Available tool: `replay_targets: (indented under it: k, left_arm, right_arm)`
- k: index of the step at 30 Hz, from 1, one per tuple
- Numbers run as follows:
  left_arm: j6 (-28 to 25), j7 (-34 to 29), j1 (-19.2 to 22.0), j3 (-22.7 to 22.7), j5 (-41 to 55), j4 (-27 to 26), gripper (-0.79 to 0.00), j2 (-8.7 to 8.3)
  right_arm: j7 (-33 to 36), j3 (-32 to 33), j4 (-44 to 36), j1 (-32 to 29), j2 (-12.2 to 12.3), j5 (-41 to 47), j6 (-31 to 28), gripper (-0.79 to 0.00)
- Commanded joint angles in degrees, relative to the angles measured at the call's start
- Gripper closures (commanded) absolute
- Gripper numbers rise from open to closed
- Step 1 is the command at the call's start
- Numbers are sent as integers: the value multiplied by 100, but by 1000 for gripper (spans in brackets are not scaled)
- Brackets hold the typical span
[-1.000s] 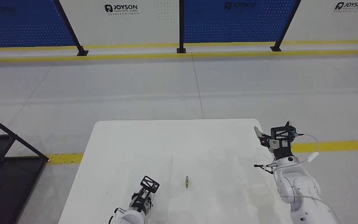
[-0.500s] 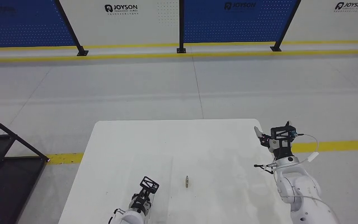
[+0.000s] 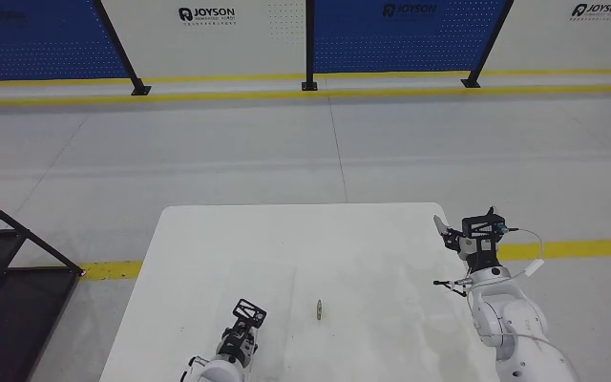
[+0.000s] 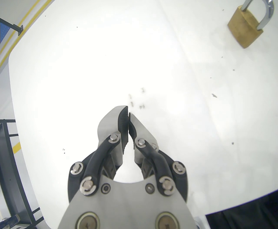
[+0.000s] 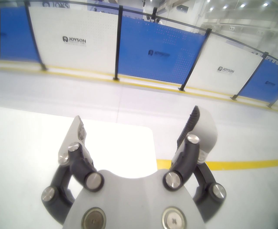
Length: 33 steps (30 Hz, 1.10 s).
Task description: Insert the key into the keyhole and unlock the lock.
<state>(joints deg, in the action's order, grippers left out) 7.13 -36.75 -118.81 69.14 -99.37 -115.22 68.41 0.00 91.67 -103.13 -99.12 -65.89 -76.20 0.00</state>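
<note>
Evidently I am only starting: my left gripper (image 4: 128,113), pinched shut and empty, hangs near the small brass padlock with steel shackle (image 4: 245,32) lying on the white table (image 3: 286,239), my right gripper (image 5: 136,113) gapes wide well apart, so next I must grasp lock and key.

Top view: lock (image 3: 319,308) too small to resolve any detail. Left wrist view: shackle (image 4: 265,15) cropped at picture edge; keyhole face not discernible. Left arm (image 3: 221,368) cut off at near edge of top view. Right arm (image 3: 516,334) likewise cropped, near right corner.
</note>
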Motion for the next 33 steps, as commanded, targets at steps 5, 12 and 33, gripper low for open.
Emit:
replay_targets:
  k: [5,12,33]
  left_arm:
    - [-179,590,-194,257,425,-332,0,-29]
    - [-1701,2719,-472,1054,1777,-677,0,-148]
    - [-5121,4953,314,2259,3062,754,0,-376]
  right_arm:
    - [0,0,0,0,0,0,0,-785]
    - [0,0,0,0,0,0,0,-785]
    - [430,-2342,-684,-932,-215,-1944,854,-785]
